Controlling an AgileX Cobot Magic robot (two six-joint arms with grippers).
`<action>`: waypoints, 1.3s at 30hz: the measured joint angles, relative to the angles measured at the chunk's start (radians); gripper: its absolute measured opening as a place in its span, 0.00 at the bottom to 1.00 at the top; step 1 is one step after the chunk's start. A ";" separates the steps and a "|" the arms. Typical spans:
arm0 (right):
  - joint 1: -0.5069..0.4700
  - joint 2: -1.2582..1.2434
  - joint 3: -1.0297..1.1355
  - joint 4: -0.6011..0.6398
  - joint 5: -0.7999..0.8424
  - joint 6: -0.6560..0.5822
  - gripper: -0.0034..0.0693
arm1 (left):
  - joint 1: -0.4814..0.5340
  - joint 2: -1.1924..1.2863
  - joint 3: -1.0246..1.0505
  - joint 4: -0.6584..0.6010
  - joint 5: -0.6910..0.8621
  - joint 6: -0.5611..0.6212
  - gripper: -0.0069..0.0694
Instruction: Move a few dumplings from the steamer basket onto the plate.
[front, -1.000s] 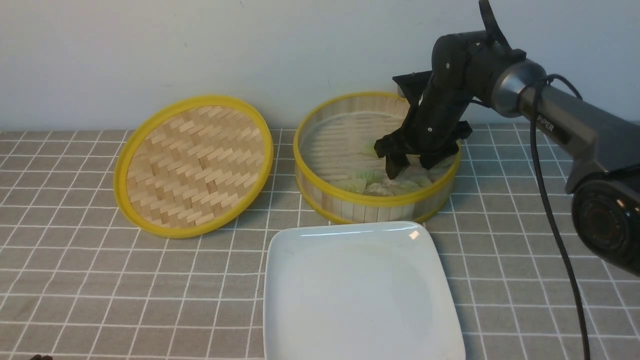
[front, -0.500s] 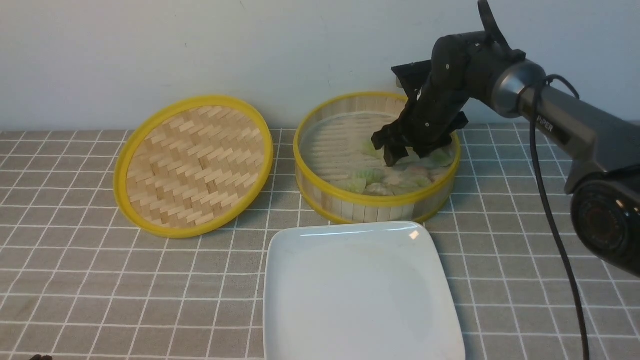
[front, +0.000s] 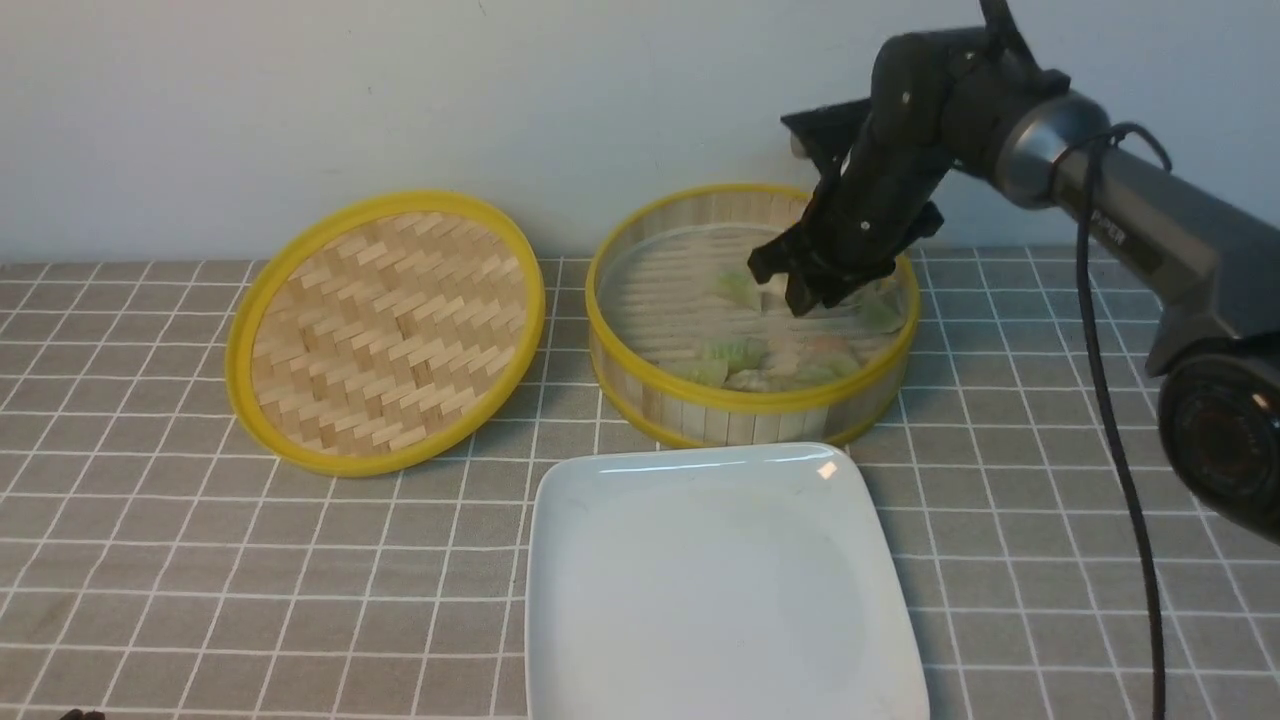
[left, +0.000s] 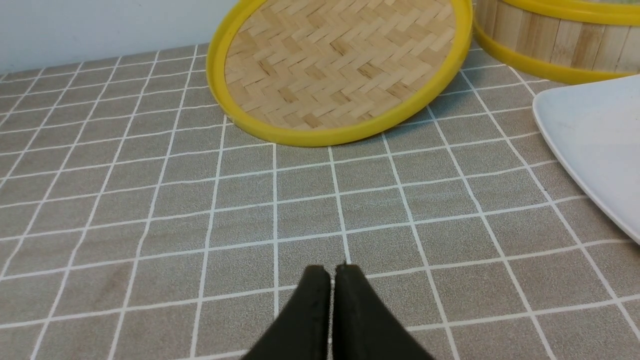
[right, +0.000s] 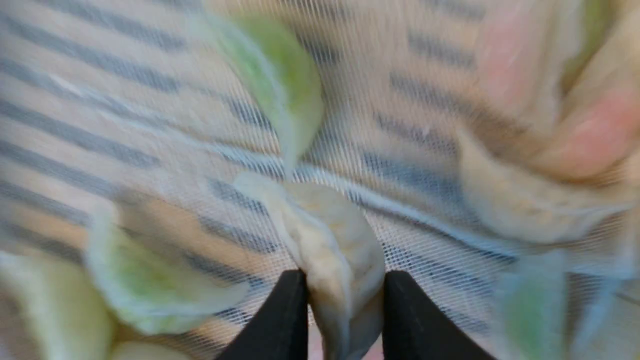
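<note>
The round bamboo steamer basket (front: 740, 420) stands at the back right of the table, with several pale, green and pinkish dumplings (front: 735, 352) on its mesh-lined floor. My right gripper (front: 792, 292) hangs inside the basket, just above the floor, shut on a pale white dumpling (right: 335, 245) that sits between both fingers (right: 285, 320). Beneath it lie a green dumpling (right: 280, 75) and a pinkish one (right: 590, 135). The white square plate (front: 720, 590) sits in front of the basket with nothing on it. My left gripper (left: 331, 270) is shut and empty, low over the tablecloth.
The flat woven lid (front: 390, 330) with its yellow rim lies left of the basket, tilted against the wall. A grey checked cloth (front: 200, 560) covers the table. The right arm's black cable (front: 1110, 440) hangs down at the right side.
My right gripper has closed on the pale dumpling and risen a little from the basket floor, drifting towards the back. The left gripper has not moved.
</note>
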 joint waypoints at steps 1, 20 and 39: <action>0.000 -0.016 -0.002 -0.004 0.000 0.000 0.28 | 0.000 0.000 0.000 0.000 0.000 0.000 0.08; 0.190 -0.526 0.815 0.101 -0.016 -0.002 0.28 | 0.000 0.000 0.000 0.000 0.000 0.000 0.08; 0.303 -0.397 0.605 -0.110 -0.033 0.008 0.75 | 0.000 0.000 0.000 0.000 0.000 0.000 0.08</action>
